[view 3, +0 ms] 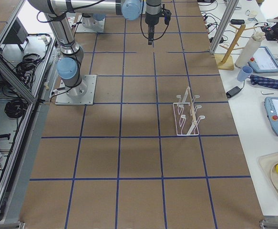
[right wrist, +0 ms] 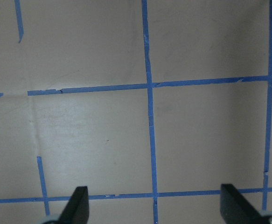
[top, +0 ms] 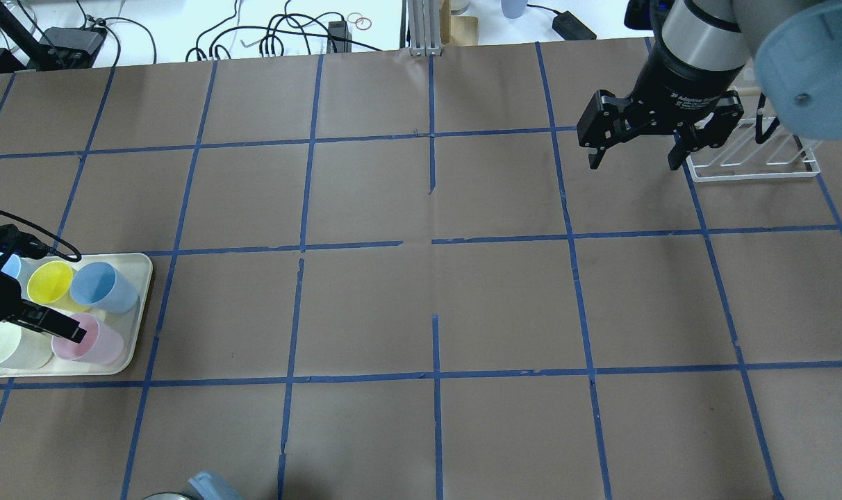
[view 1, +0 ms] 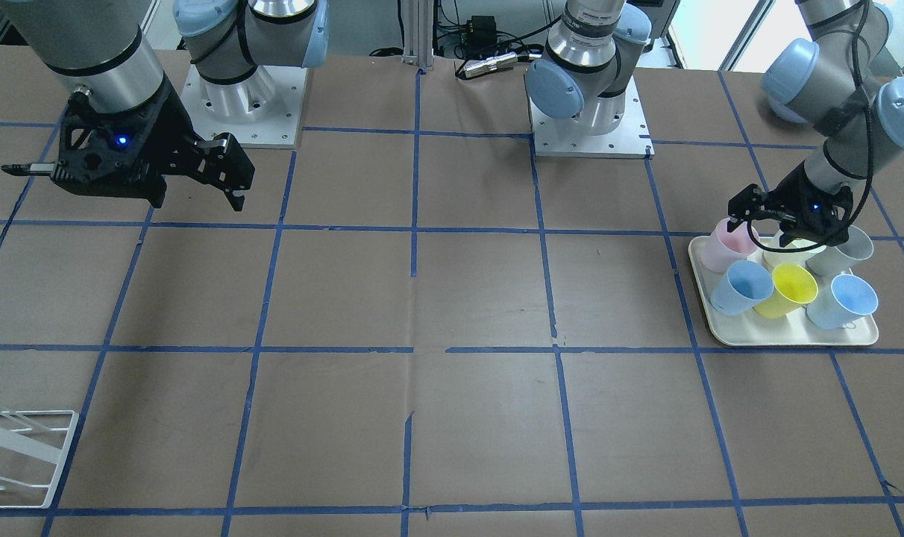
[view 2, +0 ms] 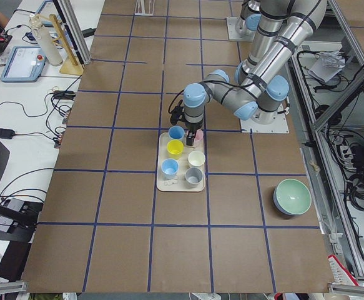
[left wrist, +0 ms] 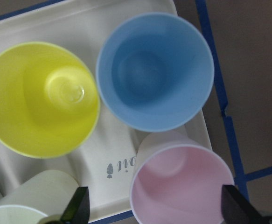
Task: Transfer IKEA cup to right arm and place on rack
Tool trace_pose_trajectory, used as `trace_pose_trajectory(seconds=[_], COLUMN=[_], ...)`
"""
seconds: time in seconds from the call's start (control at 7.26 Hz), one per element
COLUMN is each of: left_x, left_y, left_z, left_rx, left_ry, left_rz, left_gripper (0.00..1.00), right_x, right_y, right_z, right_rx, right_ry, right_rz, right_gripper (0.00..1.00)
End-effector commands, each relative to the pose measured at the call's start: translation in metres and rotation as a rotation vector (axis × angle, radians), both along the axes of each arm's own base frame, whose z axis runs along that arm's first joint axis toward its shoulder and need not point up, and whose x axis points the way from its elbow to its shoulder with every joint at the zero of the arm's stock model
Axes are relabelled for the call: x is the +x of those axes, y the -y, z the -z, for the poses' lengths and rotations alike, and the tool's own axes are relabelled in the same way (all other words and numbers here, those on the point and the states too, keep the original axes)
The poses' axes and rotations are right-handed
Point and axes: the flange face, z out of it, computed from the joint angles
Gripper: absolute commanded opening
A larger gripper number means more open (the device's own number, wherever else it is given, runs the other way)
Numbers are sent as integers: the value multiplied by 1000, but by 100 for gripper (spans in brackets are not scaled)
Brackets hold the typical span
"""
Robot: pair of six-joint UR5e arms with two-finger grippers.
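Observation:
The pale pink IKEA cup [view 1: 728, 246] stands upright at a corner of the cream tray [view 1: 788, 339]; it also shows in the overhead view [top: 98, 344] and the left wrist view [left wrist: 182, 186]. My left gripper [view 1: 788, 216] hovers just above the tray, open. In the left wrist view [left wrist: 156, 210] the pink cup lies between its fingers, closer to one finger. My right gripper [top: 633, 163] is open and empty, high above the table beside the white wire rack [top: 754, 156]. The right wrist view [right wrist: 155, 207] shows only bare table below it.
The tray also holds two light blue cups [view 1: 743, 287] [view 1: 843, 298], a yellow cup [view 1: 791, 287], a cream cup [view 1: 784, 253] and a pale grey cup [view 1: 843, 250], packed close. A green bowl [view 2: 293, 197] sits near the left arm's base. Blue tape grids the brown table.

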Motion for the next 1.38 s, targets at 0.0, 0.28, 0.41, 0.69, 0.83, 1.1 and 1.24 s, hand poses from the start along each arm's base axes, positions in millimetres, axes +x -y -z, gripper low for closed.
trace_pose_trajectory(seconds=[0.0, 0.28, 0.41, 0.69, 0.83, 1.1, 1.24], left_x=[1, 2, 2, 2, 2, 4, 5], left_y=[0, 0, 1, 1, 1, 3, 4], left_z=[8, 9, 11, 11, 15, 23, 26], left_rx=[20, 20, 22, 23, 29, 40, 40], left_ry=[-7, -9, -11, -12, -18, -27, -27], left_rz=[0, -2, -2, -4, -4, -3, -3], left_gripper=[100, 100, 87, 63, 54, 54, 53], right_x=[7, 7, 6, 6, 5, 4, 4], right_y=[4, 4, 2, 1, 2, 2, 2], right_z=[4, 4, 0, -1, -1, -1, -1], right_rx=[1, 0, -3, -6, -9, -8, -9], right_ry=[66, 66, 63, 63, 54, 53, 53], right_rz=[2, 4, 11, 5, 9, 3, 3], right_gripper=[100, 100, 100, 100, 100, 100, 100])
